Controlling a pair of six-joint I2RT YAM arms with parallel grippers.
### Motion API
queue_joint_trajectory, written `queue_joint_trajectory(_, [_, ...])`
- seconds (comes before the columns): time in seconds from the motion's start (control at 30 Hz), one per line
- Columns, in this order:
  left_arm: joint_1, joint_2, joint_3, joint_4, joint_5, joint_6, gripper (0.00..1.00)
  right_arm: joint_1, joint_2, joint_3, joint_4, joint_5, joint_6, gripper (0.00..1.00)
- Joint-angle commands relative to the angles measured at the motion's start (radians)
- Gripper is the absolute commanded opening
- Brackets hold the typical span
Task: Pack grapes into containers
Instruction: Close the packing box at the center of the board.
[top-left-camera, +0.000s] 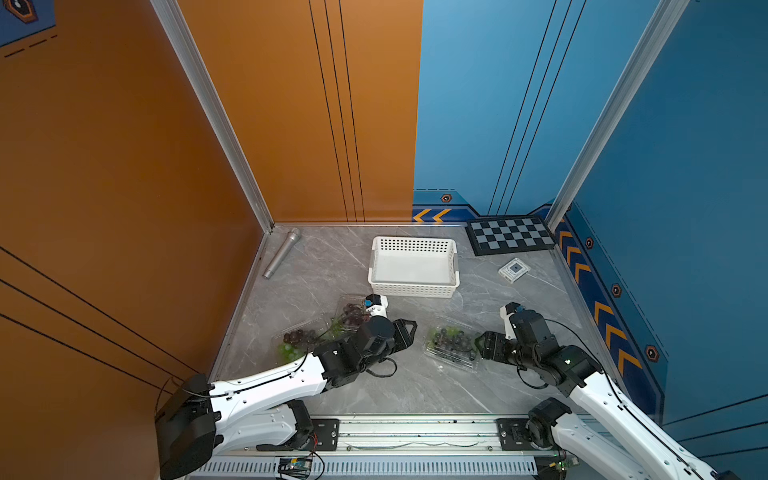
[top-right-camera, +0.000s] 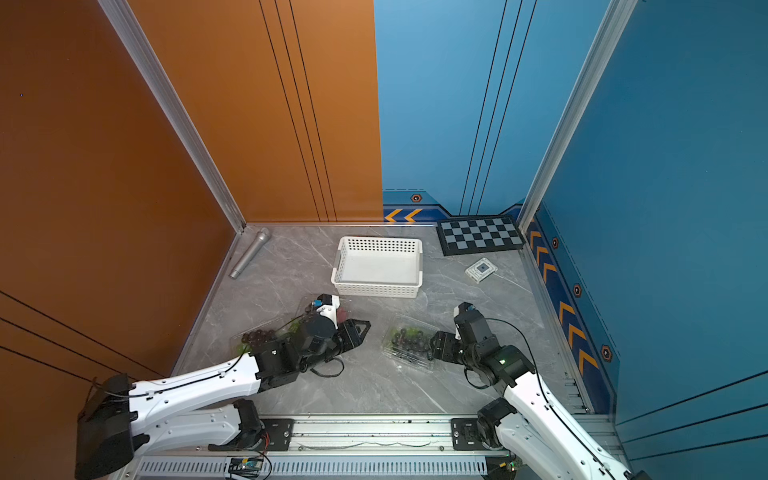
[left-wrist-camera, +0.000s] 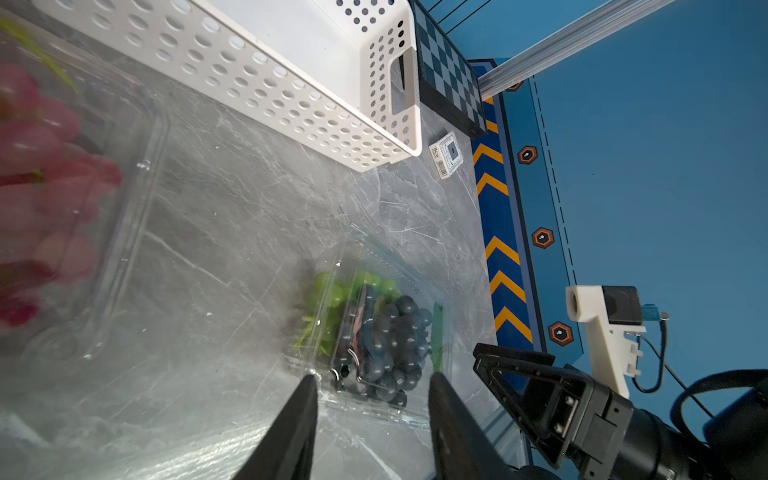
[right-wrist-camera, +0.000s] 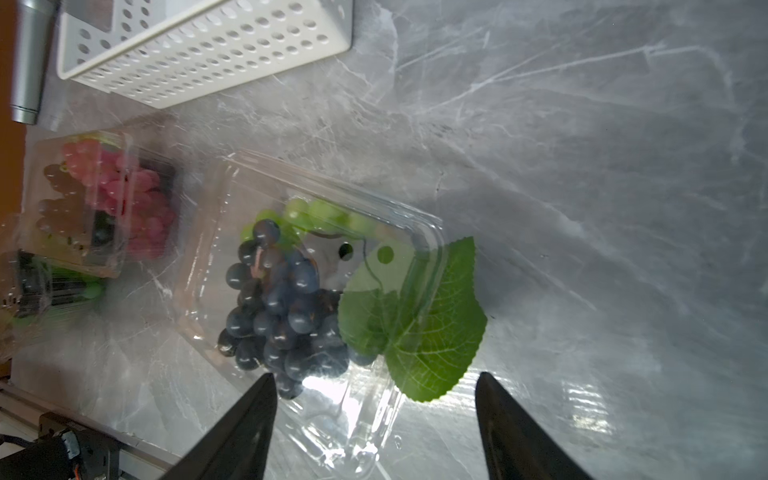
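Right gripper (right-wrist-camera: 376, 374) is held open, empty, at the box (right-wrist-camera: 232, 187) end by dark grapes (right-wrist-camera: 282, 307); left gripper (left-wrist-camera: 374, 378) is parted opposite.

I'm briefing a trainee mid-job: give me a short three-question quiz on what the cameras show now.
1. True or false: the white basket holds grapes.
2. Which grapes lie in the container in front of the right gripper? A) pink only B) dark and green C) green only
3. Fill in: a green ____ reaches past that container's rim.
Key: 1 false. 2 B: dark grapes, green grapes. 3 leaf.
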Motion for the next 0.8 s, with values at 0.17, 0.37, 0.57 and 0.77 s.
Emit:
queue_joint_trajectory(0.17, [0.025,-0.023,-0.009,-0.027,0.048,0.025,0.46,-0.016,0.086,-0.036,0.119,-0.108,-0.001,0.76])
queue_joint_trajectory(0.37, [0.023,-0.064,-0.030,-0.051,0.038,0.014,0.46,-0.010,0.198,-0.028,0.239,-0.138,-0.016,0.75])
queue_joint_trajectory(0.57, [0.020,-0.089,-0.035,-0.074,0.034,0.014,0.46,0.021,0.343,0.023,0.346,-0.150,-0.036,0.75])
queue_joint_trajectory(0.77, [0.013,-0.084,-0.021,-0.093,0.041,0.030,0.47,0.101,0.527,0.135,0.415,-0.148,-0.065,0.74])
